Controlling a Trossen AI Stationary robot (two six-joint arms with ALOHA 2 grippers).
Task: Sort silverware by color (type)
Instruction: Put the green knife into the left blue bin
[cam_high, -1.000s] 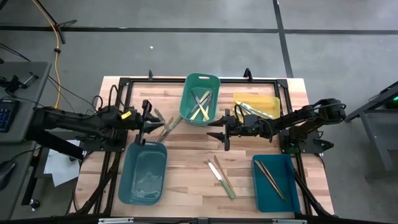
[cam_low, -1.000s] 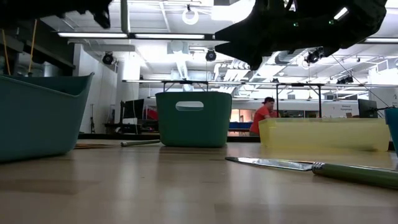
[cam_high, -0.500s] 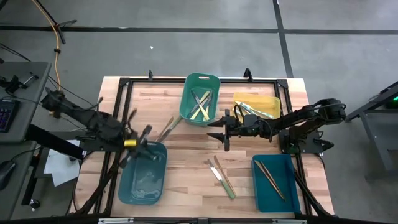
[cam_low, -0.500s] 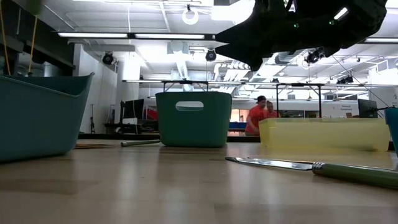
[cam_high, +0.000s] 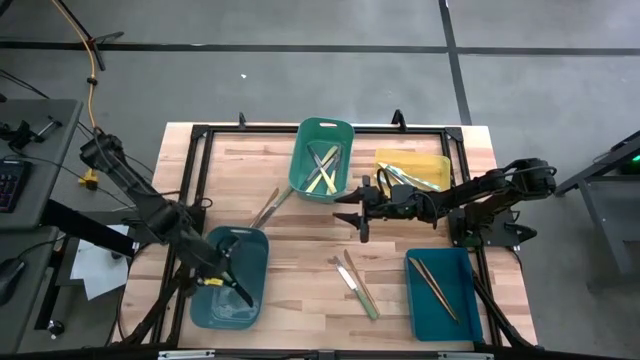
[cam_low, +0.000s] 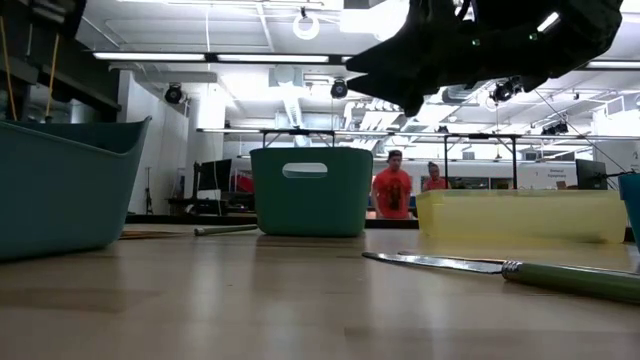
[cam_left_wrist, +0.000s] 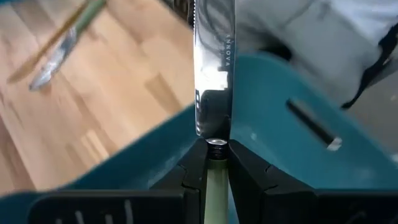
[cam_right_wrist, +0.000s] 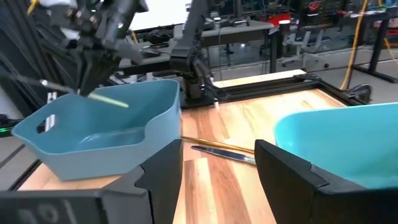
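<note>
Gripping a pale-green-handled knife (cam_left_wrist: 214, 74), shiny blade stamped with lettering.

— How many bins (cam_high: 320, 160) sit on the counter (cam_high: 300, 270)?
— Four: two teal, one green, one yellow.
— How many loose utensils (cam_high: 357, 280) lie on the wood?
— About four: two near the middle front, two beside the green bin.
— How many arms (cam_high: 470, 195)?
— Two.
— People beyond?
— Two people (cam_low: 392, 190), both in red shirts.
</note>
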